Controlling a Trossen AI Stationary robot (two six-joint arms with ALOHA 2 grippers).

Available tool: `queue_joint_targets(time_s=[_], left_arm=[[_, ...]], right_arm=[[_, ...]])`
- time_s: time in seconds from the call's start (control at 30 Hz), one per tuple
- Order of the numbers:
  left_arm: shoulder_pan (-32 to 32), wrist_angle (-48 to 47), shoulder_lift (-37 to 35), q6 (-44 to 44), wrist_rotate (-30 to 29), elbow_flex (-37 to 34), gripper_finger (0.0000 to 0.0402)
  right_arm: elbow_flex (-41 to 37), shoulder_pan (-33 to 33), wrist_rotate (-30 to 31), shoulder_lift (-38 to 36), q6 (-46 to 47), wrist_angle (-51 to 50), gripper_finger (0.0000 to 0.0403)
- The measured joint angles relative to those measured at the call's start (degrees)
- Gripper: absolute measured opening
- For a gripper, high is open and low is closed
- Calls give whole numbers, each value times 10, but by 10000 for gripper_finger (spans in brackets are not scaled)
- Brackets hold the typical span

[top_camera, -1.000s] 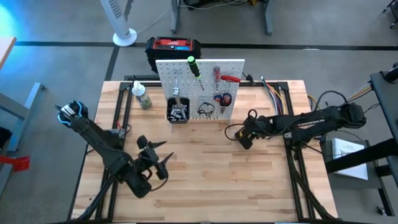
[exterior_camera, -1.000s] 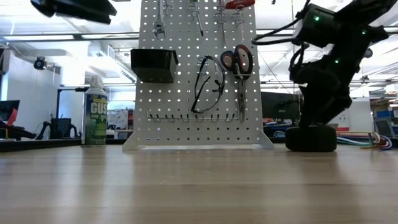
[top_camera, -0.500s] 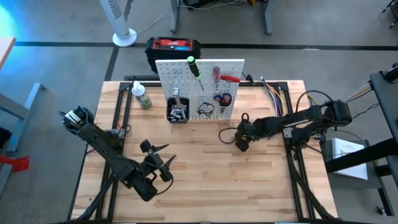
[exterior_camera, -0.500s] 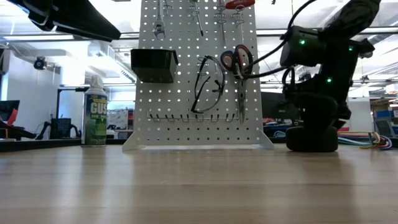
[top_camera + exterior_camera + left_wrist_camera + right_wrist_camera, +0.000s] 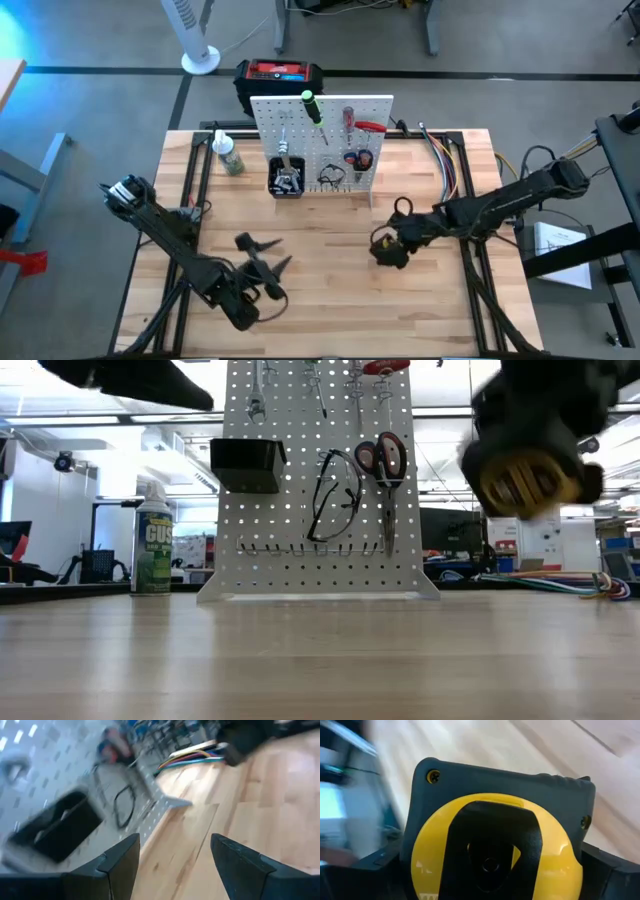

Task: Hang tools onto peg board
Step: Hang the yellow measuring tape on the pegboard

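The white peg board (image 5: 325,135) stands upright at the table's far middle, also in the low view (image 5: 300,560). On it hang a green screwdriver (image 5: 312,106), a red screwdriver (image 5: 348,118), red-handled scissors (image 5: 382,458), black-framed glasses (image 5: 335,500) and wrenches (image 5: 257,400). A black bin (image 5: 247,465) sits on its front. My right gripper (image 5: 388,248) is shut on the yellow tape measure (image 5: 490,845), in front of the board to its right. My left gripper (image 5: 262,265) is open and empty above the near left of the table, also in its wrist view (image 5: 172,865). My right gripper pinches the tape measure's dark case by its two opposite sides (image 5: 415,840) between its two fingers. The fingers come slanting down from the table's right. The yellow face with the black clip (image 5: 492,850) faces my wrist camera. The tape measure (image 5: 525,480) is lifted clear of the table.
A green-labelled bottle (image 5: 229,155) stands left of the board. A red-and-black box (image 5: 278,78) sits behind the board, off the table. Coloured cables (image 5: 445,160) lie along the far right. Bare wood (image 5: 330,290) stretches across the table's middle and near side.
My right gripper has gone toward the table's near edge and up, lifting the tape measure off the table, where it rested before. My left gripper has drifted toward the near edge and a little to the right, still open.
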Motion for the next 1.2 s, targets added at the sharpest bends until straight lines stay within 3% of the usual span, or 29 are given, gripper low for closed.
queue_joint_targets(time_s=[0.13,0.23,0.37,0.53,0.77,1.2], left_arm=[[9,178,47,244,2,10,233],[14,250,80,357,2,38,233],[24,211,87,367,7,102,237],[35,98,88,362,135,167,245],[47,28,114,437,222,221,245],[62,-81,141,438,232,292,246]], right_arm=[[47,26,13,49,8,36,354],[102,41,9,117,-22,32,354],[184,46,-2,202,-91,21,354],[274,48,-11,285,-161,-9,354],[366,38,-47,342,-200,-25,354],[404,10,-42,347,-195,-15,354]])
